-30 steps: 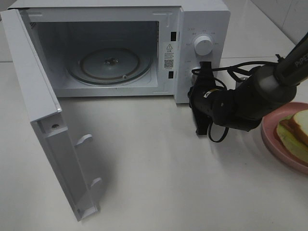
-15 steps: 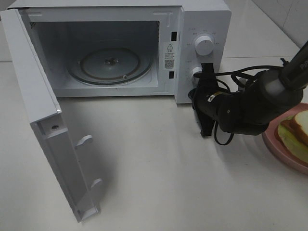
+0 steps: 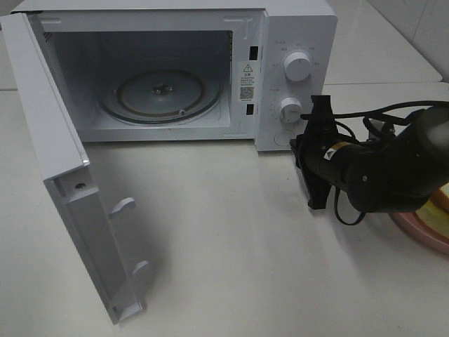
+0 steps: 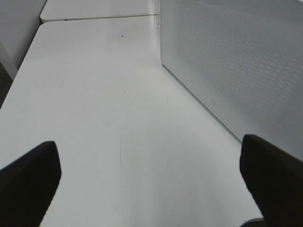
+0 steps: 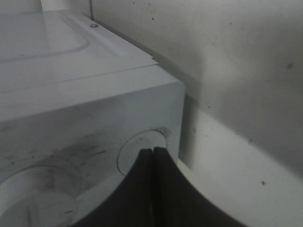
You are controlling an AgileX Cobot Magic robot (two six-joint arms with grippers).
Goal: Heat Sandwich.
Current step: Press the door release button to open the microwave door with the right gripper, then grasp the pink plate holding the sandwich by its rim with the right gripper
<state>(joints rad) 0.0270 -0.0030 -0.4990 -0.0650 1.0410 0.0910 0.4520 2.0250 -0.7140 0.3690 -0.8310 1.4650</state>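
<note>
White microwave (image 3: 302, 31) stands open; my right gripper (image 5: 154, 156), pinched shut and empty, sits by its lower dial (image 3: 290, 109); left gripper (image 4: 150, 170) spread wide, empty.

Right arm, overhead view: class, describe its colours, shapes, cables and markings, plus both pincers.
The right arm is a thick, rounded, dark grey-black tube with loose black cables looping off it and a small yellow label near the wrist. Its pincer has slim black fingers. The left pincer's fingers look dark and blurred.
</note>
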